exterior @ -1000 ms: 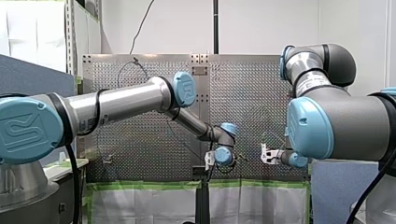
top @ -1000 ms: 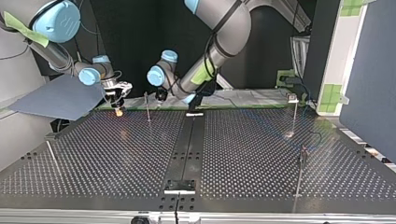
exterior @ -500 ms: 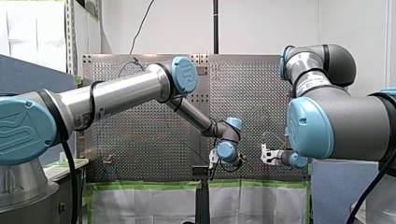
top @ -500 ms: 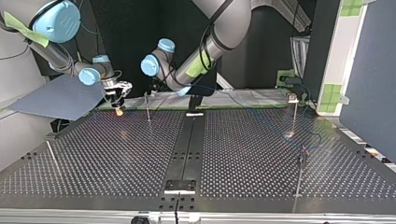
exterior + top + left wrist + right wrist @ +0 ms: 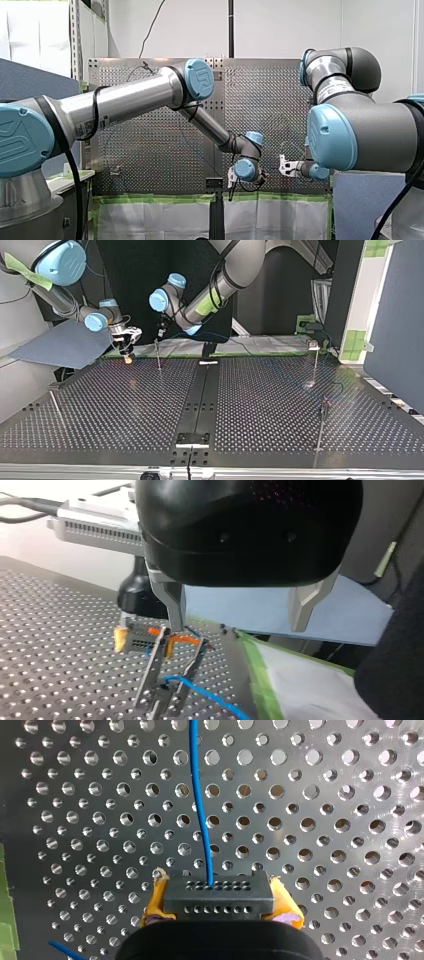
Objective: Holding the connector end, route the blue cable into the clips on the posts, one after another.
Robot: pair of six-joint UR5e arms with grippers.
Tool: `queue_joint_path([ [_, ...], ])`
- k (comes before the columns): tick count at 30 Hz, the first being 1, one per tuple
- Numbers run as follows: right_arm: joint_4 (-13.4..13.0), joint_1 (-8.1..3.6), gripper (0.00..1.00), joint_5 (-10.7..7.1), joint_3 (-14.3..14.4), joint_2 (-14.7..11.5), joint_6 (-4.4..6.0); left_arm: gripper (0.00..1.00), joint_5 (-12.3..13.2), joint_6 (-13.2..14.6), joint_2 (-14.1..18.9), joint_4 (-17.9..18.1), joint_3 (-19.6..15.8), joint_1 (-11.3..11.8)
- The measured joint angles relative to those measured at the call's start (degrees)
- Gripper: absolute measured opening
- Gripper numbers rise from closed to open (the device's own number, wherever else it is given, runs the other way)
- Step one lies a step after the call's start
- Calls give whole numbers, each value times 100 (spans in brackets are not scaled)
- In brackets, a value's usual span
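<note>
my right gripper (image 5: 219,907) is clamped on the black connector (image 5: 218,889), with yellow pads (image 5: 153,904) on both sides of it. the blue cable (image 5: 201,805) leaves the connector's face and runs straight ahead over the perforated table (image 5: 325,795). in the top view this gripper points down, low over the table's far edge at the view's left.

my left gripper (image 5: 239,628) has its metal fingers (image 5: 173,605) wide apart with nothing between them. in the left wrist view a clip (image 5: 151,669) stands ahead of the fingers. the cable comes out from between its two prongs, low down, and runs off toward the green tape (image 5: 257,680) along the table edge. the right gripper and the connector sit just behind the clip.

in the top view the post (image 5: 158,356) stands just beside my right gripper, toward the middle, and my left gripper is near its top. a right-side post (image 5: 316,362) stands well apart at that view's right. can't tell whether the cable touches it, too faint there.
</note>
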Motion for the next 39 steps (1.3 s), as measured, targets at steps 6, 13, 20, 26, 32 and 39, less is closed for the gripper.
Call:
queue_joint_path([
  [6,0,0,0,0,0,0,6,100,-114,-125,-1,328,-1,1],
  [13,0,0,0,0,0,0,11,100,-136,-229,-4,681,-1,29],
  [20,1,0,0,0,-1,1,11,100,-137,-238,-2,751,0,27],
  [26,0,0,0,0,0,1,13,100,-138,-238,-4,734,0,27],
  [32,3,-1,0,0,0,1,17,100,-138,-236,-5,729,-2,27],
  [39,9,-3,0,0,0,0,19,100,-137,-216,-1,689,-1,25],
])
